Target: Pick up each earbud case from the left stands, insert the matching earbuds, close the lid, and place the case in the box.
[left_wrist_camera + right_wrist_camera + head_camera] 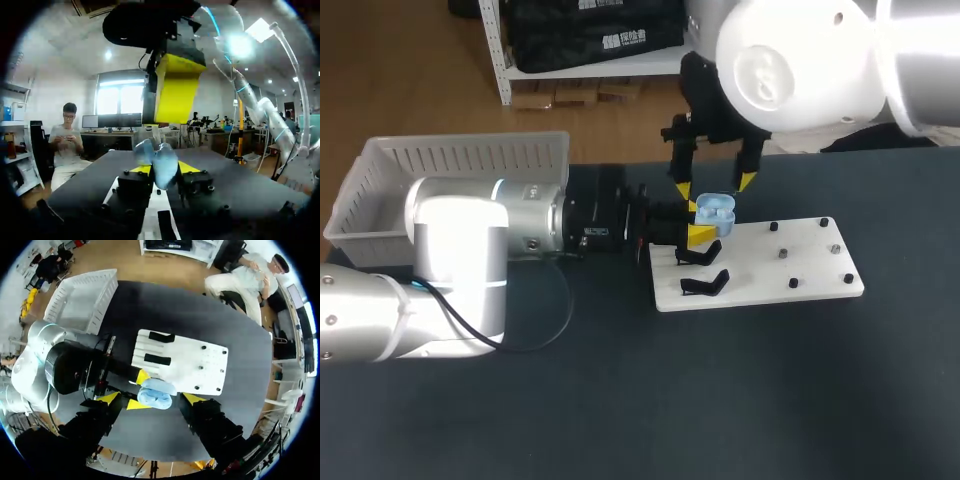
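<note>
1. The left arm (470, 250) comes in from the table's left edge and lies low and level across it. The left gripper (697, 220) sits at the far-left end of the white board (770, 262).
2. The left gripper is clamped on the light blue earbud case (714, 209), with one yellow tip on each of two opposite sides. It holds the case just above the board's far-left corner.
3. In the head view the case's lid looks raised, with the inside facing up. What is inside is too small to tell.
4. The right arm (800, 60) enters from the far-right corner and points down over the case. The right gripper (714, 186) hangs above it.
5. The right gripper's fingers are spread wide, one to each side of the case, and neither touches it. In the right wrist view the case lies between and ahead of these open tips.
6. In the left wrist view one yellow finger (177, 87) of the right gripper stands right above the held case.
7. The board lies on the dark table (720, 400), right of the middle and nearer the far edge. Two black stands (704, 283) sit on its left end, just beside the left gripper.
8. Small dark pegs (784, 253) dot the board's right half.
9. The white box (460, 158), with slatted walls, stands at the table's far-left corner, well apart from the case.
</note>
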